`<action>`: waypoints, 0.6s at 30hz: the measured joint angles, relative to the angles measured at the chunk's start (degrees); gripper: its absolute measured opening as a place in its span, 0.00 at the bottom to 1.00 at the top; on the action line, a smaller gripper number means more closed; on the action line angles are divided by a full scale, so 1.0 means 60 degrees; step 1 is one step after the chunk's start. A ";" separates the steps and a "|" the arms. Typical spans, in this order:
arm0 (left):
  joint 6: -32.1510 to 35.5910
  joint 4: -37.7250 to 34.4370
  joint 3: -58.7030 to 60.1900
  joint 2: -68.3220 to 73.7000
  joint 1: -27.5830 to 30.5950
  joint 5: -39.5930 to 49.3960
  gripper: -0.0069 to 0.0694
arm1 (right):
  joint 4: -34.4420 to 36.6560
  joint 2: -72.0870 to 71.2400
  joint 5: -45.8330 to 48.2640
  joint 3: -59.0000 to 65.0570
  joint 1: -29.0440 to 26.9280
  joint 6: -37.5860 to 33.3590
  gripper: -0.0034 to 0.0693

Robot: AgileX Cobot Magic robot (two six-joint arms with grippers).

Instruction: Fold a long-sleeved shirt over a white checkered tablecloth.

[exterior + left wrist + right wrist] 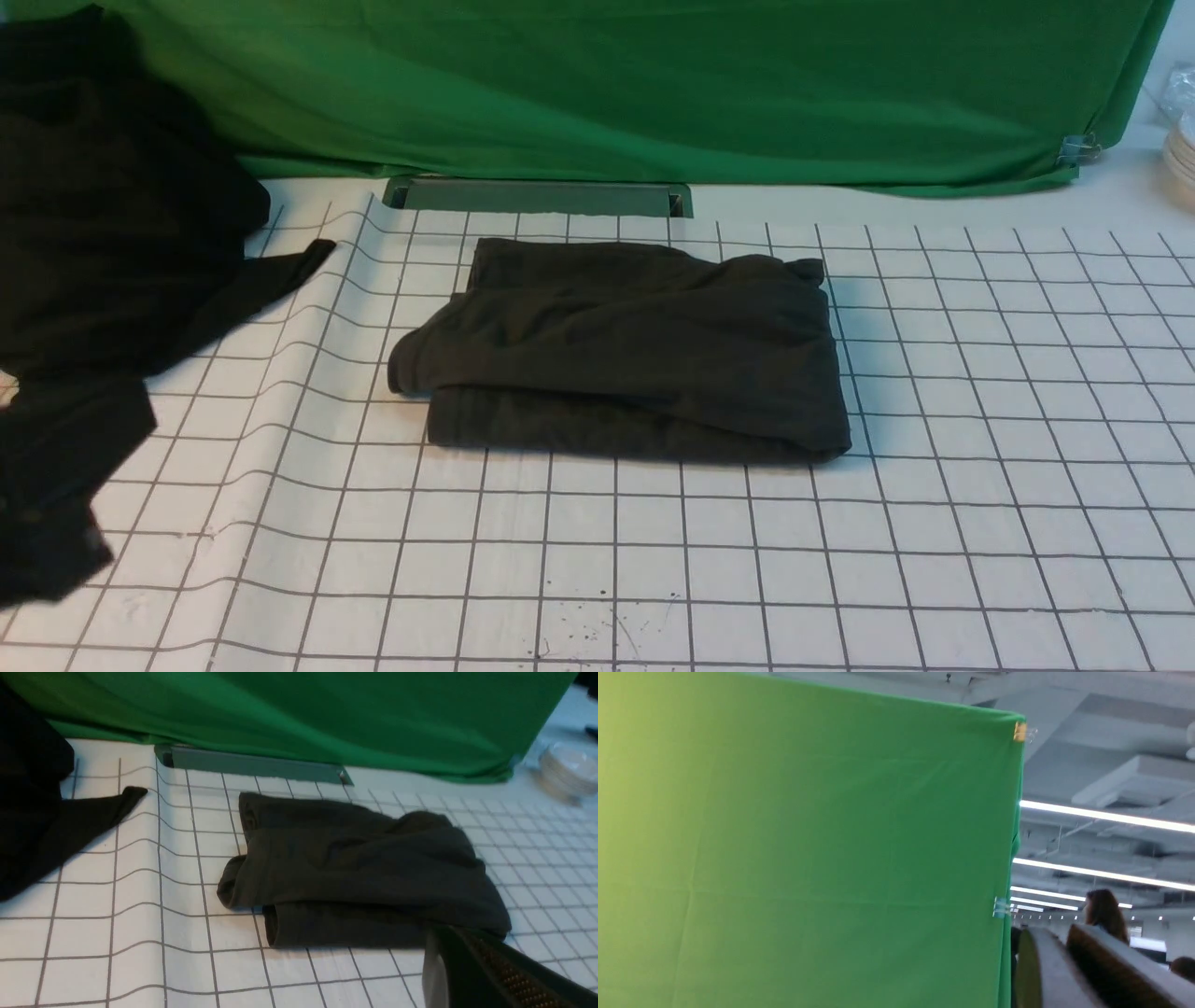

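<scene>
Front view: the long-sleeved shirt [635, 350] lies folded into a compact rectangle at the middle of the white checkered tablecloth [980, 485] — the folding looks essentially done, with perhaps only tidying of the bulging left edge left; only the left gripper shows here.

Left wrist view: the left gripper [472, 970] hangs above the left side of the table, away from the folded shirt, jaws pressed together and holding nothing.

Right wrist view: the right gripper [1064, 970] points up at the green backdrop [808, 858] and ceiling, well away from the shirt — its jaws appear only slightly parted, though the blur leaves that uncertain; nothing is held.
</scene>
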 joint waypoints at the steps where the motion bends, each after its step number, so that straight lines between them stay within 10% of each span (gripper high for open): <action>1: -0.0021 -0.0158 0.0518 -0.0517 0.0000 -0.0132 0.09 | 0.0000 -0.0019 -0.0060 0.0000 0.0000 0.0000 0.20; 18: -0.0030 0.0121 0.1426 -0.2049 0.0000 -0.0157 0.09 | 0.0000 -0.0019 -0.0124 0.0011 0.0000 0.0000 0.34</action>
